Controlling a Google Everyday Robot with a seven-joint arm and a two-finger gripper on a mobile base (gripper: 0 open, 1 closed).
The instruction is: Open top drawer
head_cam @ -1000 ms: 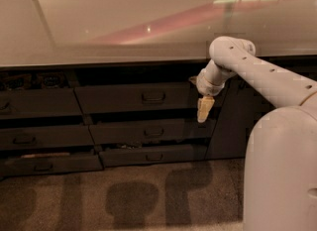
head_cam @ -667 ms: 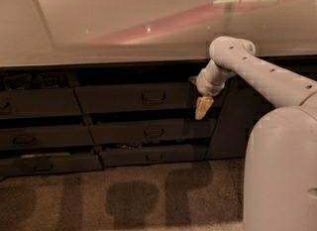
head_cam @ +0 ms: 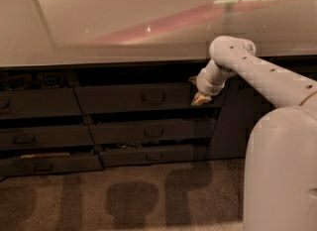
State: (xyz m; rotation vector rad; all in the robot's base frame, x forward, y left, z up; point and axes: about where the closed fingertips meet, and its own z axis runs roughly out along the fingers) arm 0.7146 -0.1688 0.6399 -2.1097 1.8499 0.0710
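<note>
Facing a bank of dark drawers under a pale, glossy countertop (head_cam: 124, 27) streaked with pink and green reflections.

Found uppermost in the middle column: the top drawer (head_cam: 114, 98), a dark grey-brown front with a small bail handle (head_cam: 153, 96) at its centre. Hard to say whether fully shut (a dark gap runs along above the front, beneath the counter's edge).

Stacked at 6 o'clock from it: a slimmer middle drawer (head_cam: 124, 132), then a bottom drawer (head_cam: 124, 156), each with a like handle.

At 9 o'clock from the top drawer: a second column of three drawers (head_cam: 39, 103), with a pale strip showing along the top of the lowest one.

Placing the gripper (head_cam: 200, 97) at 3 o'clock from the handle, well apart from it, in front of the right end of the top drawer. Tan tip pointing down and slightly left. Partly open and closing; cannot tell whether touching the drawer front.

Coming in from 2 o'clock: the white arm (head_cam: 267, 74), bent high at the counter's edge and running back to the robot's bulky white body (head_cam: 282, 170), which fills the lower right corner.

Just past the gripper at 3 o'clock: a tall plain cabinet door (head_cam: 230, 126), partly hidden by the arm.

Below everything: brown carpet (head_cam: 59, 205), crossed by soft shadows.
</note>
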